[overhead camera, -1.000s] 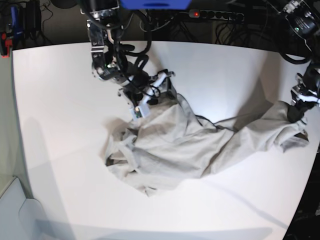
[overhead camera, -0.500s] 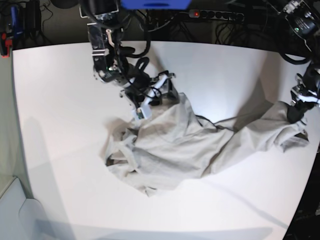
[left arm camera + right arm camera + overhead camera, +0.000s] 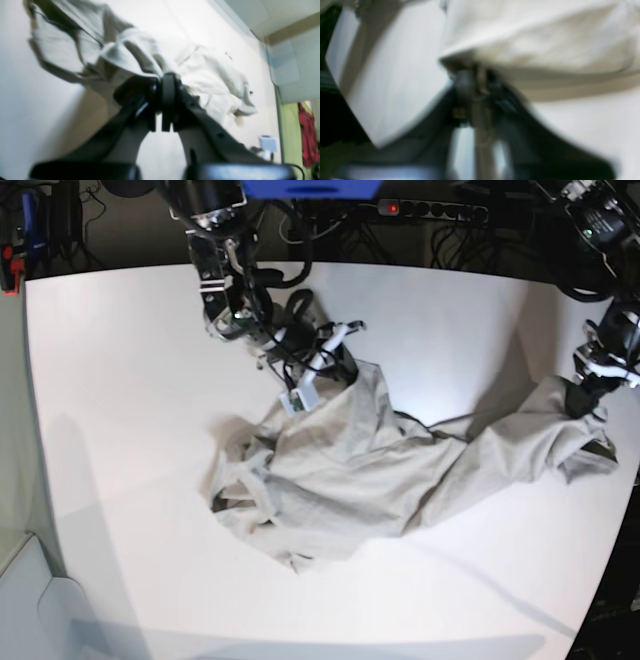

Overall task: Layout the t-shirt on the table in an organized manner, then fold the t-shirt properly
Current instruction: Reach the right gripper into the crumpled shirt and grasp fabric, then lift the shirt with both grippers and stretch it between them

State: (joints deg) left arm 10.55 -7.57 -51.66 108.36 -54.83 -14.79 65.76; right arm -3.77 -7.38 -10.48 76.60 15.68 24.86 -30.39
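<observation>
A: What's different from a second ago?

B: The right end effector [image 3: 345, 372], at the far edge of the t-shirt [image 3: 380, 470], has gone from wide open to nearly closed on the cloth; in the right wrist view its jaws are still closing with a hem edge between them, though that view is blurred. The arm has also drifted a little toward the middle of the surface [image 3: 120, 380], and the cloth beneath it has risen into a small peak.

A: And the left end effector?

B: Unchanged; the left end effector [image 3: 583, 398] is clamped on a bunch of fabric near the surface's edge, jaws fully together in its wrist view, with the shirt trailing away from them.

A: Where does that leave the shirt?

B: Still crumpled; it lies in a long heap across the middle of the surface, one end at each arm, the bulk piled nearer the right arm's side.

A: So what does the new grip mean?

B: I'd judge the layout step is just starting; with two holds well apart, the arms could draw the cloth taut and spread it flat; folding is some way off.

A: Any risk?

B: I can't tell which part each hold has; a poor pick could twist the shirt.
</observation>
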